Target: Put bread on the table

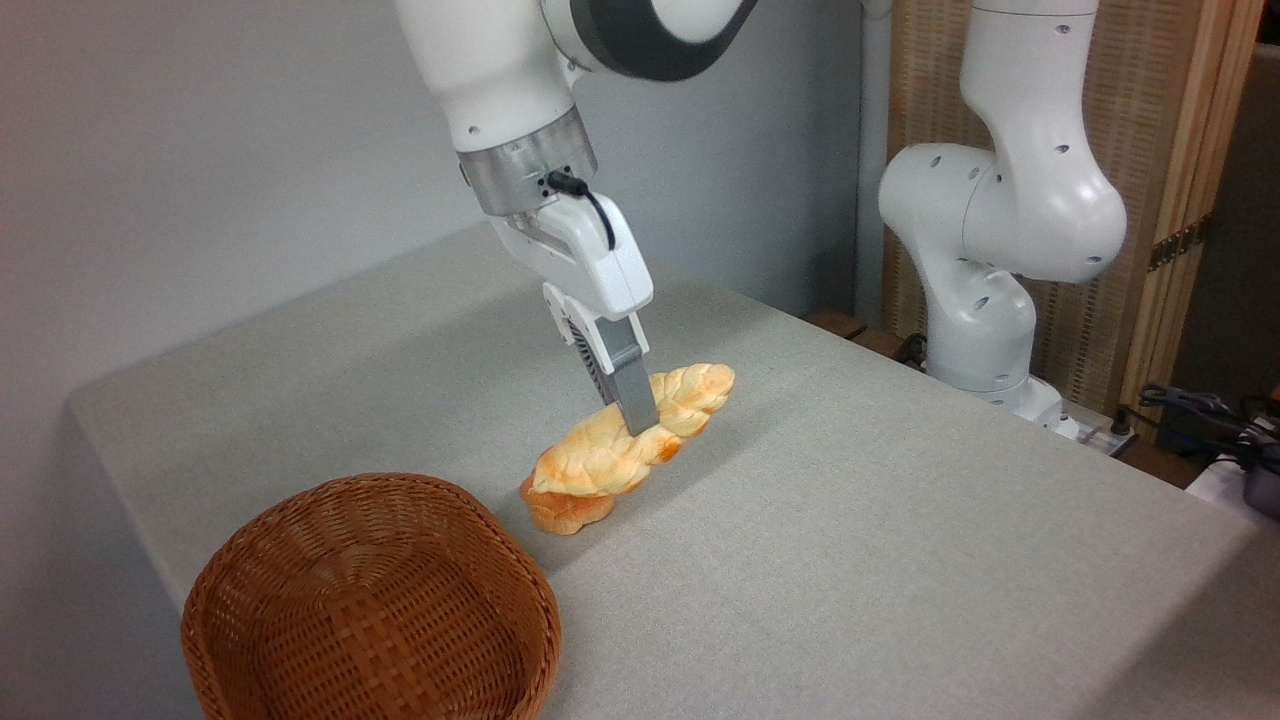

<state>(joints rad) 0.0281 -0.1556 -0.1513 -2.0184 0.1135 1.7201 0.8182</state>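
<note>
Landmark: I took the round brown woven wicker basket (370, 605) at the counter's near-left corner as my reference.
Counter: the light grey speckled cloth-covered counter (850, 520) carried everything I saw.
Bread: the elongated braided loaf, pale cream to golden-orange (625, 435), was up and to the right of the basket, close to it but not in it; its near end hung in the air in front of a small orange knotted bun (565, 512), and its far end tilted upward, away from the basket.
Bun: it lay on the cloth just beyond the basket's rim, behind the loaf's near end.
Claw: the white arm's claw (638, 422) came down from above and pinched the bread at about its middle; I saw one grey finger (630, 385) pressed against the near side, the other hidden behind.
Arm base: the white base (985, 330) stood far to the right of the basket, at the counter's back edge.
Basket contents: its interior looked bare from my view.
</note>
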